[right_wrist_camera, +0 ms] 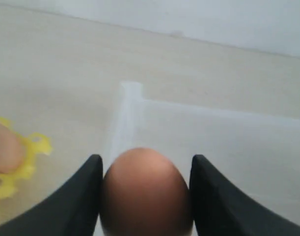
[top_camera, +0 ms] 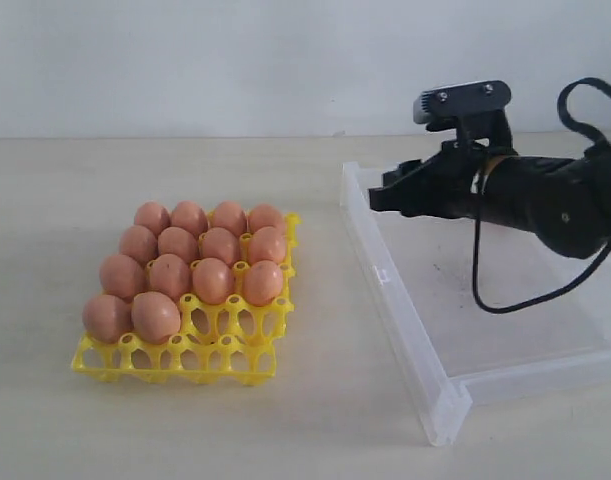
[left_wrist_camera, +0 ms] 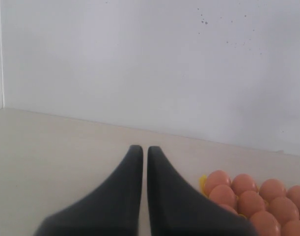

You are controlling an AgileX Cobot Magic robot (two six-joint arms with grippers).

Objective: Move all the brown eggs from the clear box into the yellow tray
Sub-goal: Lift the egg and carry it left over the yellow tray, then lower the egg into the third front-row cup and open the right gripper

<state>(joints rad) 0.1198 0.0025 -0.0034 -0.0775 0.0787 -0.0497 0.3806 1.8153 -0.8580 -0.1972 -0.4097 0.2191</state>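
Fourteen smooth orange-brown eggs [top_camera: 190,262] sit in the bright yellow plastic lattice tray [top_camera: 175,368] on the table [top_camera: 315,430], with front cups free. The shallow clear plastic box [top_camera: 410,330] shows no eggs on its visible floor. My right fingers [right_wrist_camera: 86,196] pinch one brown egg [right_wrist_camera: 145,191], with the arm reaching level over the box's tray-side edge. My left fingers [left_wrist_camera: 132,182] are pressed together, empty, near the tray.

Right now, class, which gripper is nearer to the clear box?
Right. The right gripper, shut on a brown egg, hangs over a corner of the clear box. The left gripper, shut, is off by the yellow tray; its wrist view shows no box.
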